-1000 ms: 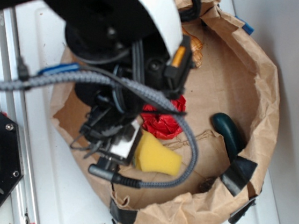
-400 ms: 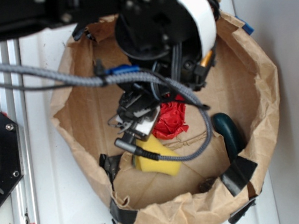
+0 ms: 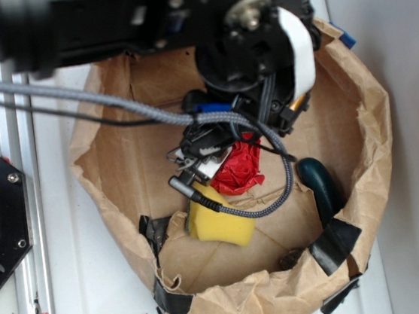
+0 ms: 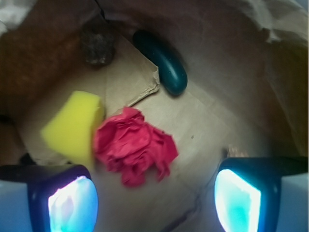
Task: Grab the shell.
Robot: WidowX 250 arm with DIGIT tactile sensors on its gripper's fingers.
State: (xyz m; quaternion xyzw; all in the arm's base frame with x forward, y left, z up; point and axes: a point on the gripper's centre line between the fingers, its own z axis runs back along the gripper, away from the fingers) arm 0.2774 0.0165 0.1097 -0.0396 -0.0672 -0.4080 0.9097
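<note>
The shell does not show in either view; in the exterior view the black arm covers the far part of the bag. My gripper [image 3: 197, 157] hangs inside the brown paper bag [image 3: 375, 146], just behind the crumpled red paper flower [image 3: 243, 170]. In the wrist view the gripper [image 4: 154, 203] is open, its two fingers [image 4: 72, 200] wide apart with only bare bag floor between them. The red paper flower [image 4: 133, 145] lies just ahead of the fingertips.
A yellow sponge [image 3: 218, 222] [image 4: 72, 125] lies left of the flower. A dark green oblong object [image 3: 320, 186] [image 4: 161, 63] rests by the bag's right wall. A small dark brown lump [image 3: 288, 258] [image 4: 99, 46] sits at the near rim. Bag walls stand all round.
The arm has swung to the right across the bag. The gripper has moved from over the yellow sponge's left side to beside the red paper flower. It stays empty.
</note>
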